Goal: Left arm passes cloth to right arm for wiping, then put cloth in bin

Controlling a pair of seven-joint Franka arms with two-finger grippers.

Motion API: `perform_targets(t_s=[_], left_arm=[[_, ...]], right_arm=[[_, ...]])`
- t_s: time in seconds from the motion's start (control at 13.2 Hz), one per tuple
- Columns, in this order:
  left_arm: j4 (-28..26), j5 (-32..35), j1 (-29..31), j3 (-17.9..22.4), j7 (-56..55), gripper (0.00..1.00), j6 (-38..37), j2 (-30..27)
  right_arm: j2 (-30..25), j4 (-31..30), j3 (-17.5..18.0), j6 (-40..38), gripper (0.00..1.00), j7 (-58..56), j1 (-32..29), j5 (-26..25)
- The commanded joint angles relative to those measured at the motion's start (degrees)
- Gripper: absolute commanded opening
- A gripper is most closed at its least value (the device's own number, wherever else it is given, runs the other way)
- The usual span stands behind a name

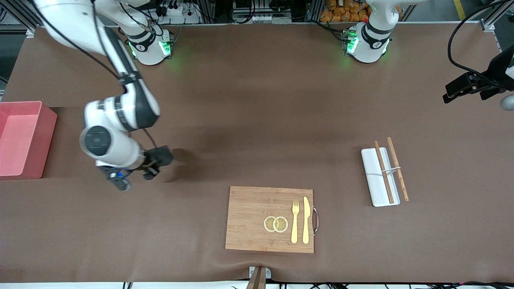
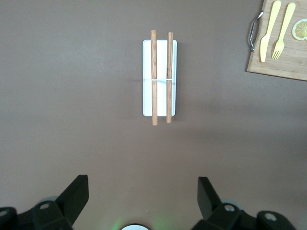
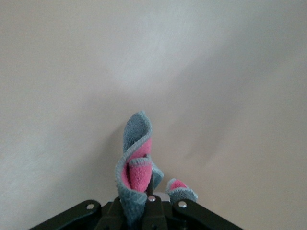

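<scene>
Right gripper (image 1: pixel 154 162) clamped on cloth (image 3: pixel 135 165), low over the table, the bin (image 1: pixel 45 138) some way off toward the right arm's end; left gripper (image 2: pixel 143 201) open, waiting far off.

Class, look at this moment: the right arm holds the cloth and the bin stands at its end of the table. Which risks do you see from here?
1. The right gripper pinches only a fold of the cloth; the loose rest may slip free.
2. Dangling cloth might catch the pink bin wall and land outside.
3. The left gripper waits open off to the side of the white tray with wooden sticks; a low sweep across could knock them.
</scene>
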Motion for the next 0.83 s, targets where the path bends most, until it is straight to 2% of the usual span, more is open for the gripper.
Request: perform_targets(t_s=[0.0,0.3,0.61,0.76], left_arm=[[-1.52,0.26,-0.3,-0.29,-0.62,1.0,-0.15,-1.78],[-1.34,0.26,-0.3,-1.69,-0.71,1.0,0.02,-1.78],[-1.43,0.18,-0.21,-2.57,-0.71,1.0,0.11,-1.95],[-1.52,0.18,-0.12,-2.66,-0.71,1.0,0.11,-2.04]], right_arm=[[-2.72,-0.44,0.65,-1.62,0.0,-18.8,-8.66,1.15],[-3.77,0.78,0.47,-2.06,0.0,-46.5,-21.84,1.06],[-3.25,10.78,0.3,-10.83,0.0,-69.28,-34.76,0.01],[-2.99,14.4,0.3,-12.61,0.0,-79.74,-40.04,-0.95]])
